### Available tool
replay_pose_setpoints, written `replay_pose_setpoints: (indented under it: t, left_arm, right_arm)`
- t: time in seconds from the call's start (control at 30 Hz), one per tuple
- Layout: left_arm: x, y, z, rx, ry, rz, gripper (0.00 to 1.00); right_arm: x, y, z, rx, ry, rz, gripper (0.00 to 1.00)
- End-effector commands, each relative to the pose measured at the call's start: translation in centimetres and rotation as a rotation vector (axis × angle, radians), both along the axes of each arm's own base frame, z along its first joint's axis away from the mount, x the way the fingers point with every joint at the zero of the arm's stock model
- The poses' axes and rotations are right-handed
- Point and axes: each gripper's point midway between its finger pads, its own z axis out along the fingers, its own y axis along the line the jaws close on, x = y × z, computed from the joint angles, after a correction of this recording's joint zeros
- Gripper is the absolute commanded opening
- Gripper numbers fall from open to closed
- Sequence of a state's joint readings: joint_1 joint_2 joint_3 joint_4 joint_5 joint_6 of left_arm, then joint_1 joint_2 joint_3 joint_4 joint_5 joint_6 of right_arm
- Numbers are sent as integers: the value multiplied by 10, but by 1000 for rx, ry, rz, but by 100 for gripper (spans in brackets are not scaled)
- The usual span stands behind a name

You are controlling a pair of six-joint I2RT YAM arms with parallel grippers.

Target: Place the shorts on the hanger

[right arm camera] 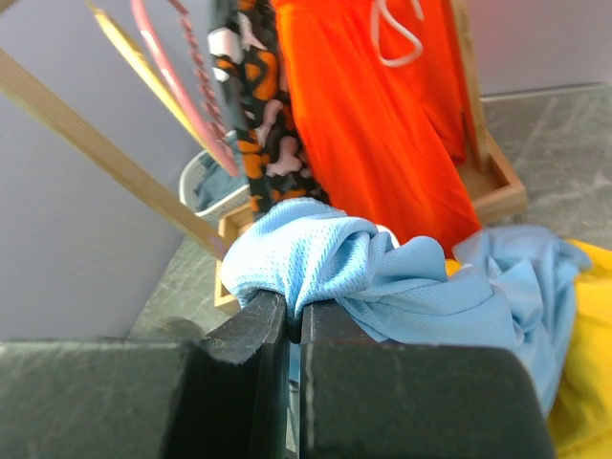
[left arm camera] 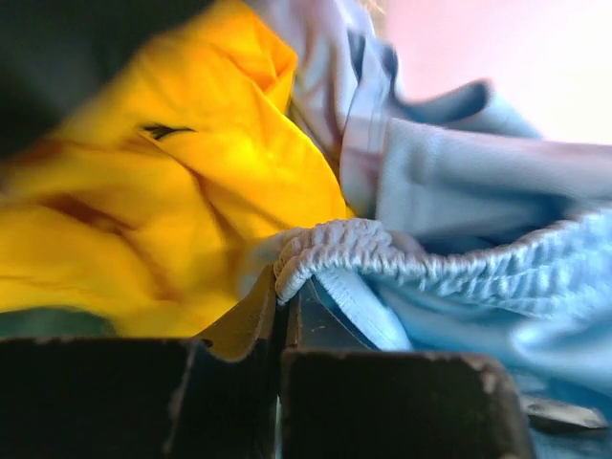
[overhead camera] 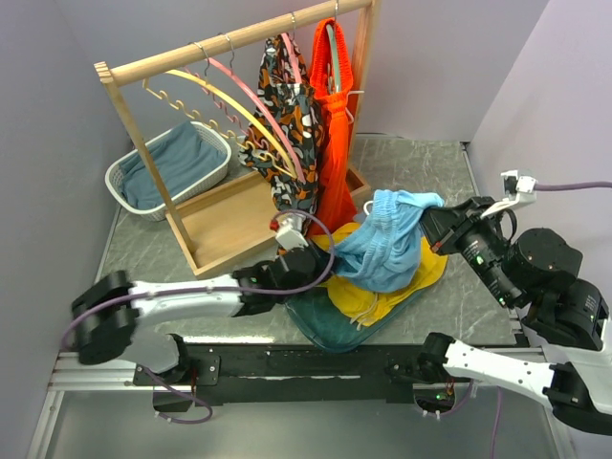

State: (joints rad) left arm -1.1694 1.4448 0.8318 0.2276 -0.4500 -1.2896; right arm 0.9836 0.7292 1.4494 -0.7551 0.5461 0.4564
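The light sky-blue shorts (overhead camera: 390, 241) hang bunched between my two grippers, above the yellow garment (overhead camera: 382, 298). My left gripper (overhead camera: 323, 260) is shut on the gathered waistband of the shorts (left arm camera: 330, 247). My right gripper (overhead camera: 433, 222) is shut on a fold of the shorts (right arm camera: 316, 263) and holds it raised. The pink hanger (overhead camera: 256, 107) hangs on the wooden rack's rod, beside the yellow hanger (overhead camera: 225, 100); it also shows in the right wrist view (right arm camera: 177, 81).
A wooden rack (overhead camera: 229, 215) stands at the back with a patterned garment (overhead camera: 287, 120) and an orange garment (overhead camera: 335, 134) hung on it. A white basket (overhead camera: 163, 172) with a blue cloth sits at back left. A dark teal cloth (overhead camera: 320, 325) lies under the yellow garment.
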Motion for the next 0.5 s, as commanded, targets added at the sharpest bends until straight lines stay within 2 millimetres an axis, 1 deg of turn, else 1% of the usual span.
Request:
replay_pose_setpoints:
  t: [0.0, 0.03, 0.07, 0.1, 0.13, 0.17, 0.2, 0.23, 0.27, 0.3, 0.33, 0.37, 0.4, 0.43, 0.47]
  left_arm:
    - [7, 58, 90, 124, -176, 65, 1]
    - [3, 77, 114, 126, -208, 78, 1]
    - [1, 89, 140, 135, -249, 84, 1]
    - [-1, 101, 151, 154, -261, 95, 1]
    - [-5, 122, 160, 190, -268, 114, 1]
    - [-7, 130, 180, 188, -307, 113, 1]
    - [-8, 138, 188, 197, -321, 115, 1]
    - [-11, 143, 194, 213, -329, 104, 1]
    - [-13, 146, 208, 219, -351, 93, 1]
    - [-13, 146, 211, 234, -354, 85, 1]
    - [-11, 141, 208, 263, -349, 75, 1]
    - [-11, 140, 211, 277, -351, 66, 1]
    - [-11, 136, 210, 282, -354, 55, 1]
    - [-10, 131, 207, 291, -352, 46, 1]
    - [-10, 129, 206, 292, -349, 43, 1]
  right_arm:
    - [-2, -25, -5, 76, -5, -91, 0]
    - [0, -24, -25, 49, 24, -102, 0]
    - [0, -24, -34, 64, 42, -110, 0]
    - [-3, -30, -45, 68, 57, -121, 1]
    - [-1, -34, -57, 65, 75, -151, 2]
    - [2, -28, -85, 58, 128, -166, 5]
    - [0, -29, -97, 75, 144, -165, 8]
    - [1, -22, -130, 36, 194, -160, 16]
    - [1, -17, -146, 63, 234, -160, 20]
    - [0, -13, -156, 85, 244, -147, 25]
    - [0, -5, -188, 46, 294, -136, 41]
    - [-3, 3, -199, 58, 327, -108, 49]
    - [-6, 7, -209, 53, 351, -92, 55]
    - [-7, 10, -224, 43, 384, -90, 64]
    - [-11, 15, -228, 43, 404, -56, 67]
